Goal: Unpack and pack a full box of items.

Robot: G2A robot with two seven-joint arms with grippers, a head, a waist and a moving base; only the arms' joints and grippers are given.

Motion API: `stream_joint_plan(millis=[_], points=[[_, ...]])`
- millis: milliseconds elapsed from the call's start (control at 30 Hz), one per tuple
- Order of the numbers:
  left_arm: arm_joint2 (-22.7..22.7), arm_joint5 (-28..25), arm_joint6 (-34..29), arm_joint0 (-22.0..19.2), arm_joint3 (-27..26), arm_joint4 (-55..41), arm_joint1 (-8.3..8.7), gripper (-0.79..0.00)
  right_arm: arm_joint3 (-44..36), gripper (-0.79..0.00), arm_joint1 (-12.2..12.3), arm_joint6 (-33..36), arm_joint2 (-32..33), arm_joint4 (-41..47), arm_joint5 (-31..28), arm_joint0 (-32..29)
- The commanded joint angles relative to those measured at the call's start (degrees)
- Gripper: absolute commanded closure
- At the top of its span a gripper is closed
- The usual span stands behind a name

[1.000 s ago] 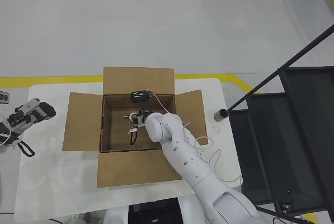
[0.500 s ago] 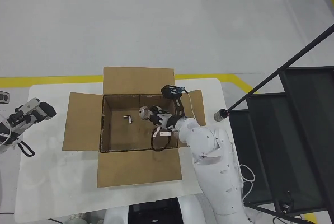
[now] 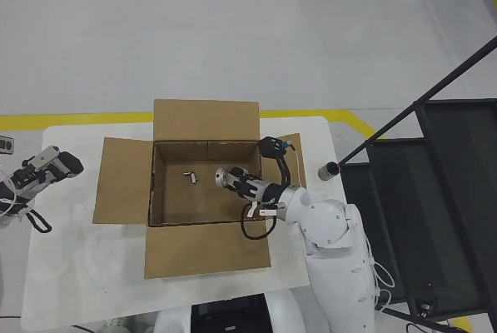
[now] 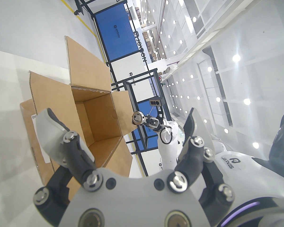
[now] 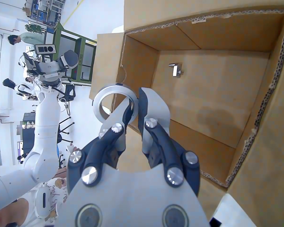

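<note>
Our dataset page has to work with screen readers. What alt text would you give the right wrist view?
The right end effector is shut on a metal ring, pinching its wall between the fingers. Beyond it sits an open cardboard box with a small metal bracket lying on its floor.

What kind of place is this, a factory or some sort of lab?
Probably a large industrial hall used as a robot workshop. A yellow floor line marks off the work area, blue panels stand as partitions, and rows of ceiling lights hang high overhead.
</note>
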Motion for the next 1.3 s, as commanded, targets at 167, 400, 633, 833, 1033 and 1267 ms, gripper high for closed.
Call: stream_joint_plan(millis=[167,400,633,833,1033,1267], points=[[0.00,0.00,0.00,0.00,0.00,0.00,0.00,-0.785,0.00,0.000,0.00,0.00,0.00,0.00,0.00,0.00],[0.00,0.00,0.00,0.00,0.00,0.00,0.00,-0.785,0.00,0.000,0.00,0.00,0.00,0.00,0.00,0.00],[0.00,0.00,0.00,0.00,0.00,0.00,0.00,-0.785,0.00,0.000,0.00,0.00,0.00,0.00,0.00,0.00],[0.00,0.00,0.00,0.00,0.00,0.00,0.00,-0.785,-2.70,0.000,0.93,0.12,4.75,2.42,2.75,0.03],[0.00,0.00,0.00,0.00,0.00,0.00,0.00,-0.785,-8.09,0.000,2.28,5.67,14.39,9.74,6.90,1.09],[0.00,0.00,0.00,0.00,0.00,0.00,0.00,-0.785,-9.05,0.000,4.32,8.88,25.94,9.77,7.56,0.55]])
